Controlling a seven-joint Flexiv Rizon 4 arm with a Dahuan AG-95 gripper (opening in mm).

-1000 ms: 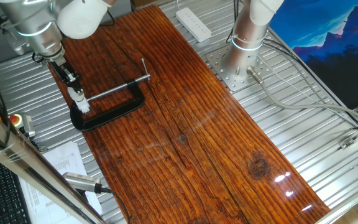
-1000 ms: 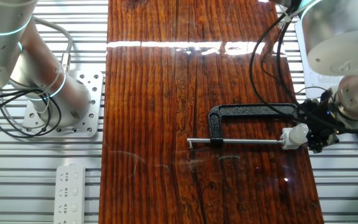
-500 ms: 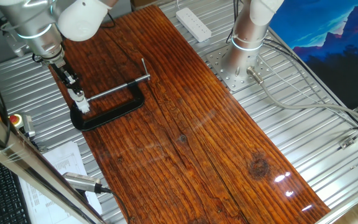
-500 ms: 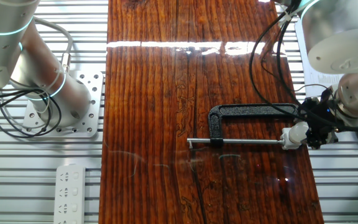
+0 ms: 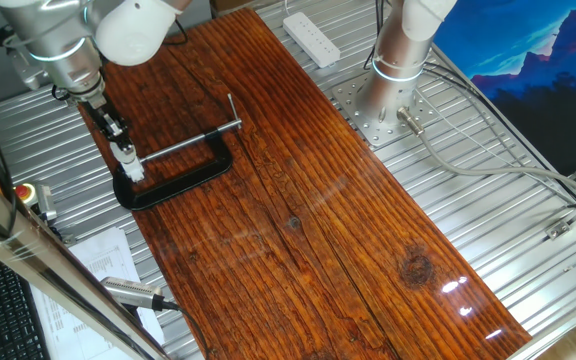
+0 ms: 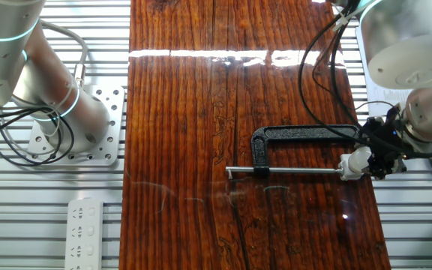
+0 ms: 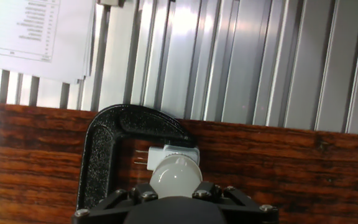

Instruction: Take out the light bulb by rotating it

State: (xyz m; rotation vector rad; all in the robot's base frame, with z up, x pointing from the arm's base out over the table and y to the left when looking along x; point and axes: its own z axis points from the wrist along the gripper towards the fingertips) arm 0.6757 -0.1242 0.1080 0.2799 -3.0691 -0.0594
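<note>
**Bulb pinned in the clamp, fingers on it**

Dark striped wood runs the length of your table (image 5: 308,200), ribbed metal decking on either side, and all the action sits at one edge. Your black C-clamp (image 5: 173,180) lies flat on the boards, and it's there for a reason: it grips the small white socket (image 7: 173,155) so the base can't spin when you twist.

The light bulb (image 7: 175,176) sticks out of that socket, frosted dome pointing straight up at the hand camera. Your gripper (image 6: 371,160) is down over it, fingers pressed against the bulb's sides as far as the fixed views show, though the contact itself hides below the hand view's bottom edge.

I'd judge you're mid-unscrew. Bulb looks seated in the socket; nothing lifted clear yet.
</note>
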